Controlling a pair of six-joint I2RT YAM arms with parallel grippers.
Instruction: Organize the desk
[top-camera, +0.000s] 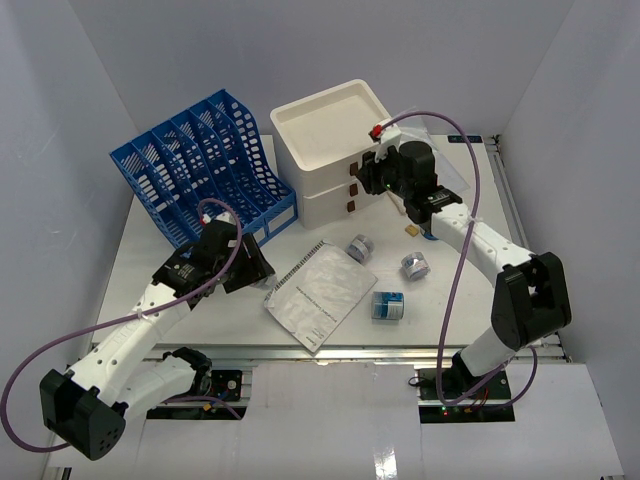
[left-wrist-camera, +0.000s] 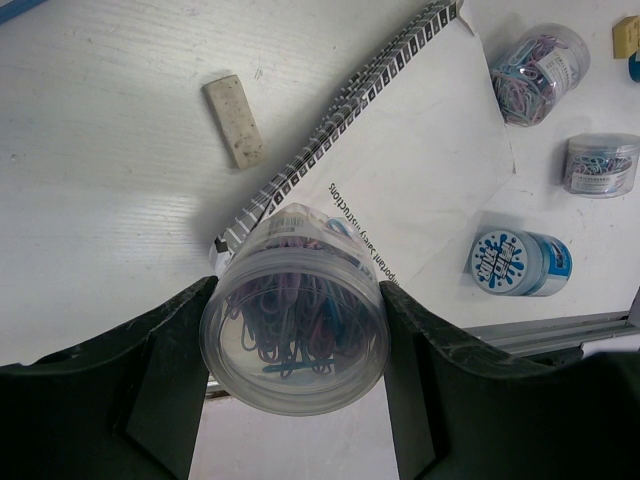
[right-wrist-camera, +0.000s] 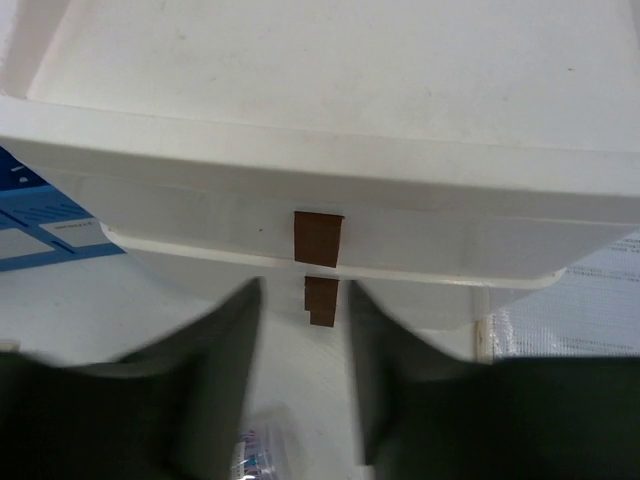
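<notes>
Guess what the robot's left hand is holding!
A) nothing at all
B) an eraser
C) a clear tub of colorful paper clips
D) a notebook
C: in the left wrist view the left gripper has a finger pressed on each side of the clear tub of paper clips, while the eraser and the notebook lie on the desk below.

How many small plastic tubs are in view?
4: one tub in the left gripper, two clip tubs right of the notebook, one blue-labelled tub near the desk's front edge. More may be hidden.
</notes>
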